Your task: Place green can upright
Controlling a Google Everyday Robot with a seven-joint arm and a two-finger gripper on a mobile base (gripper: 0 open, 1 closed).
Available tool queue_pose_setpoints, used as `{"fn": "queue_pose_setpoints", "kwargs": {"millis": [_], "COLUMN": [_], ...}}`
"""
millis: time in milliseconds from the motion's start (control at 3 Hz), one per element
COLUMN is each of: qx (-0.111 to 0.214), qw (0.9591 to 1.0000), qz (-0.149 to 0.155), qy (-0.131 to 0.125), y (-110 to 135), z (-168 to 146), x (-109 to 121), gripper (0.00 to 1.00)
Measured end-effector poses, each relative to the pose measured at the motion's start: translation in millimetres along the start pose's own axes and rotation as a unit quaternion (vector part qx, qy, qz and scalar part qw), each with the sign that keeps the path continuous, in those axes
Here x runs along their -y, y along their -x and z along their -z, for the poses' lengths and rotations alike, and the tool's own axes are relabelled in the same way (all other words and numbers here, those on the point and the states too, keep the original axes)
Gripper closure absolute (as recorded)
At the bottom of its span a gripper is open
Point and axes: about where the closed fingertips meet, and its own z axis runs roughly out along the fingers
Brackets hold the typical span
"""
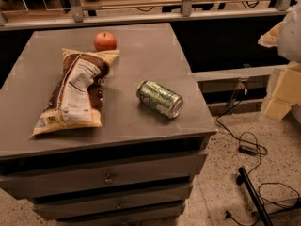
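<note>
The green can (160, 98) lies on its side on the grey cabinet top (141, 55), right of the middle, with its silver end facing the front right. My gripper (267, 74) is at the right edge of the camera view, off the cabinet and well to the right of the can. Its two cream-coloured fingers (281, 95) stand apart, open, with nothing between them.
A brown and yellow snack bag (75, 91) lies flat on the left half of the top. A red apple (105, 41) sits at the back behind the bag. Drawers (108, 178) are below. Black cables (249, 147) lie on the speckled floor to the right.
</note>
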Motion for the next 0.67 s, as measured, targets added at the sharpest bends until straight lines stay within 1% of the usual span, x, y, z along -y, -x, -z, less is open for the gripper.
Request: {"fn": "queue_pose_setpoints", "kwargs": {"millis": [333, 667], "qx": [0.000, 0.009], "qw": [1.0000, 0.9997], "qz": [0.000, 0.020], "qy": [0.000, 0.015], "y": [0.0, 31.1], "z": [0.0, -20.3], "x": [0.0, 10.5], "gripper": [0.00, 0.00]}}
